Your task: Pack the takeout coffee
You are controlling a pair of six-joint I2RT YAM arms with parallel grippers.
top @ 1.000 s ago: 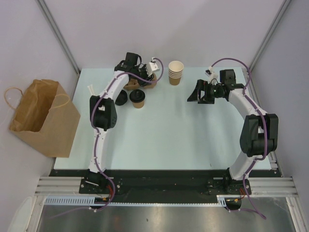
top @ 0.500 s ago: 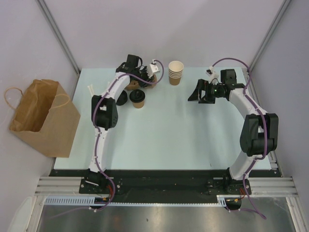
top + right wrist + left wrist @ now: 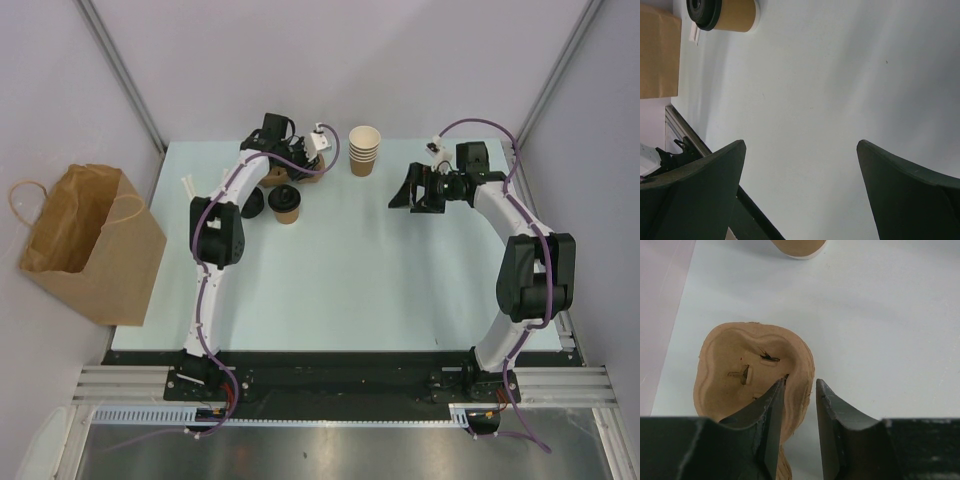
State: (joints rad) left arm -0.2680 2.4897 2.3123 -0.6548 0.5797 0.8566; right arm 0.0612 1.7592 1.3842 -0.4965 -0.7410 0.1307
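Note:
The takeout coffee (image 3: 286, 203), a tan cup with a black lid, stands upright at the back left of the table; it also shows in the right wrist view (image 3: 725, 12). My left gripper (image 3: 298, 165) is behind it at a tan pulp cup carrier (image 3: 747, 372). The jaws (image 3: 799, 387) are slightly open and straddle the carrier's right rim: the left finger is inside against the wall, the right finger outside with a small gap. My right gripper (image 3: 405, 190) is wide open and empty over bare table (image 3: 800, 145), well right of the coffee.
A loose black lid (image 3: 250, 203) lies just left of the coffee. A stack of lidless tan cups (image 3: 364, 150) stands at the back centre. An open brown paper bag (image 3: 85, 240) stands off the table's left edge. A tan cup base (image 3: 799, 247) shows beyond the carrier.
My left wrist has shifted slightly to the right over the carrier. The right arm and the coffee have not visibly moved.

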